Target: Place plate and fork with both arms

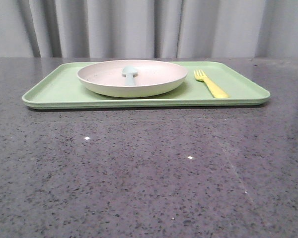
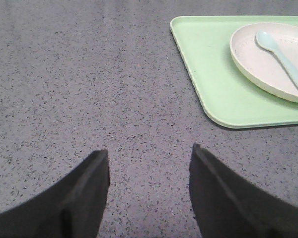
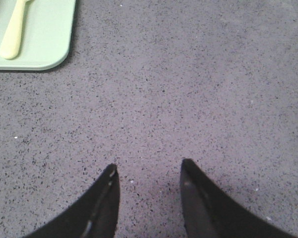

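Both grippers, left & right, hover w/ jaws half open over bare surface; I see plate & fork on green tray, spoon in plate.

Soft, even light falls from above, leaving only a thin dark shadow under the near edge of the tray and a faint one beneath the plate rim. The countertop beyond the tray carries a dull sheen, with a few small bright specks nearer the camera. All three views are sharp, though the close black fingertips in the wrist views look slightly soft.
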`<state>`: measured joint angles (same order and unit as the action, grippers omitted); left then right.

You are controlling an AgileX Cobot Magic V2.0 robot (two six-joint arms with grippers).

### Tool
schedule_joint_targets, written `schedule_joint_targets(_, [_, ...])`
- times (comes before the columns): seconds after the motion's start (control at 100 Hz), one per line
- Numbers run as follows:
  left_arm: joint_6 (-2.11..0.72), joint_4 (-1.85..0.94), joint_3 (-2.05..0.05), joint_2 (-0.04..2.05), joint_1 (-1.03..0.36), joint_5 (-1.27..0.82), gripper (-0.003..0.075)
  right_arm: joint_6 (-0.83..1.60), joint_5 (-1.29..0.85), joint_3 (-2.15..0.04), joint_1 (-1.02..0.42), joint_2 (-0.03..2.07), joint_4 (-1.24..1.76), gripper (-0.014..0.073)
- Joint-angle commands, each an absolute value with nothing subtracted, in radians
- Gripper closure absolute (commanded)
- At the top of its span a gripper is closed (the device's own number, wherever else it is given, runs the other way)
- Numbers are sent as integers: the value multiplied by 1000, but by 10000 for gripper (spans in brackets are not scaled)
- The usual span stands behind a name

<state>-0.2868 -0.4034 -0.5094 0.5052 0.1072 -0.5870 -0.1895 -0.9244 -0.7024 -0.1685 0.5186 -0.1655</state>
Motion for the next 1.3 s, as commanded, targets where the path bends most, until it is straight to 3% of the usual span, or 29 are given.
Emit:
schedule_joint_targets(0.0, [-280,-430,-535,507,108,-519,356,-177,-837,-726,-162,519,-197,345])
schedule_joint_targets(0.13, [-280,-430,-535,507,108,-519,416,-177,-809,-726,-162,519,-197,496])
schedule_joint_targets(0.31, [-280,-430,-535,507,108,-519,629,-177,-801,-726,-162,519,-197,706])
schedule_joint_targets(0.4, [-280,-430,-535,507,108,-519,742,-177,-801,-726,-162,519,-197,713])
schedule_joint_targets(1.29, [-280,-430,-535,507,108,-519,741,-177,-807,-726,-162,519,-197,713])
